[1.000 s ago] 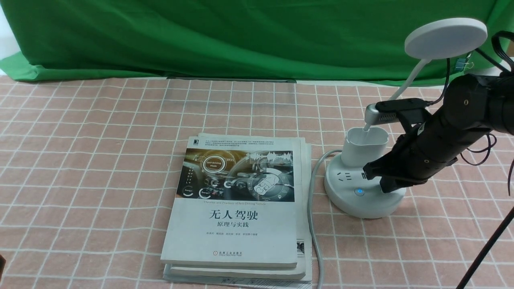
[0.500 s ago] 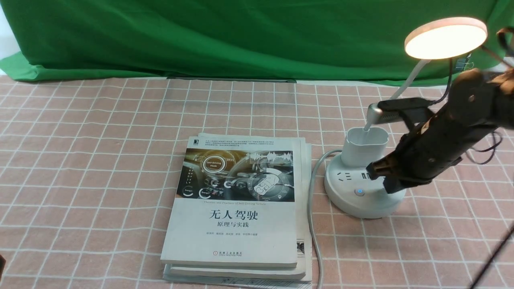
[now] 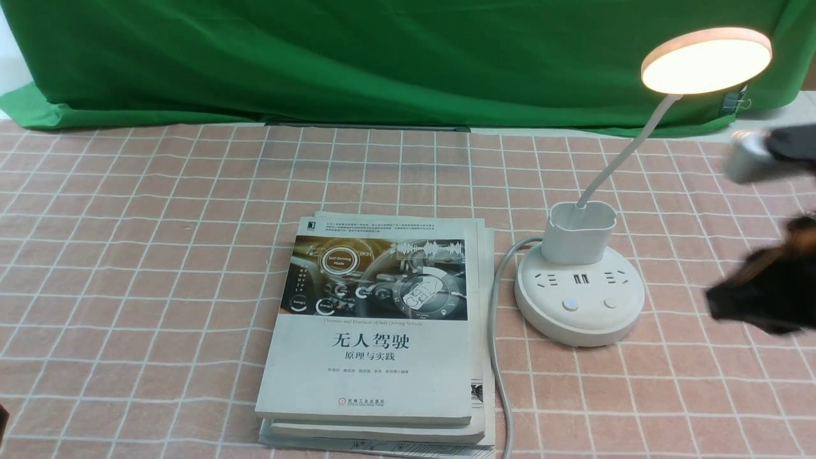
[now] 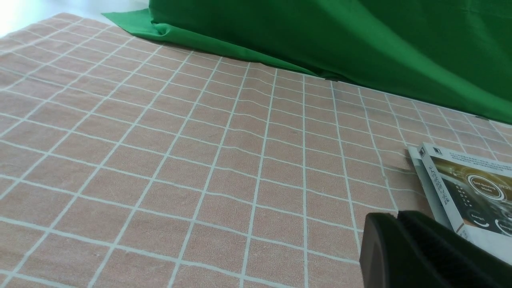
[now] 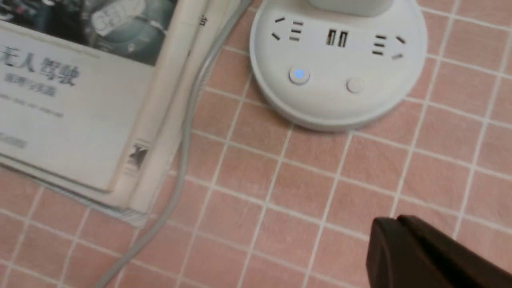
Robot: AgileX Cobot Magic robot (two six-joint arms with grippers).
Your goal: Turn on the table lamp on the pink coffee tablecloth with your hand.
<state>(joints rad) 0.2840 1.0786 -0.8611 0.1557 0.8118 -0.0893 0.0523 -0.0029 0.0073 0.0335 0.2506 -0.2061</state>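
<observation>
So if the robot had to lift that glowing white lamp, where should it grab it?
Likely the white cup holder of the white table lamp, above its round base, approached from the right, where the right gripper is. The cup stands upright and looks narrow enough to pinch; the base looks too wide, the thin neck bends, and the stacked books and grey cable crowd its left.
</observation>
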